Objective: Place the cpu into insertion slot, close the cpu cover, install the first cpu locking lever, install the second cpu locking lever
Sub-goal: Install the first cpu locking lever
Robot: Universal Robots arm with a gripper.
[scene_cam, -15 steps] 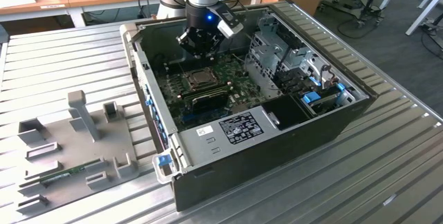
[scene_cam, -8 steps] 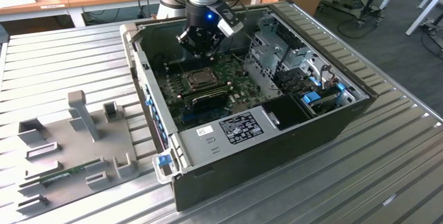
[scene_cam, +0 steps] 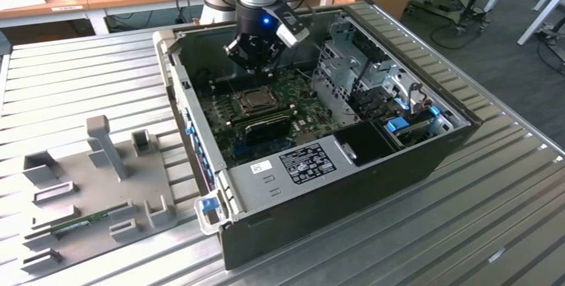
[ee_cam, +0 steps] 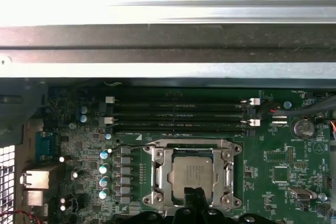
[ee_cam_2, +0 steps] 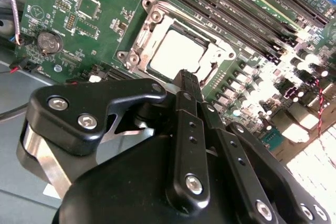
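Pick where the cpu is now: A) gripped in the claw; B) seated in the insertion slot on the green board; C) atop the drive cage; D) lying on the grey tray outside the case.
B: in the first wrist view the pale cpu sits inside the silver-framed insertion slot, the claw close by it.

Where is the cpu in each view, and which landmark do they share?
Exterior view: the cpu lies mid-board inside the open case.
Second wrist view: the cpu sits inside its silver frame.
First wrist view: cpu inside the same frame.
Shared landmark: the long black memory slots beside it.
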